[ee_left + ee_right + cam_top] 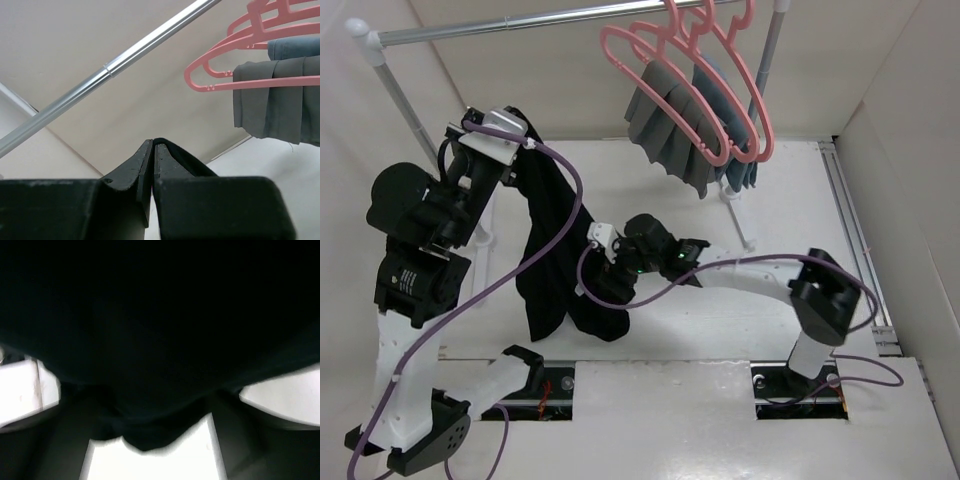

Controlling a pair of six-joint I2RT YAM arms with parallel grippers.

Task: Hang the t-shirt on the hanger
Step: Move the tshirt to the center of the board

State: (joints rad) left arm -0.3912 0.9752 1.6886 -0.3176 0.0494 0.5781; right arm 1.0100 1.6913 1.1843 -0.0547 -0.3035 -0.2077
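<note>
Two arms on the black short-sleeved cloth t-shirt (545, 250). Left jaws pinch its top, high over the white worktop (705, 340); right jaws buried in lower folds, wide open. Best: stretch taut, opening the neckline.

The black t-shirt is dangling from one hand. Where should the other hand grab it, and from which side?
The loose bottom edge of the t-shirt, coming from the right. The left hand pinches its top, so it hangs in a long strip with the low end bunched near the table, beside the right hand.
</note>
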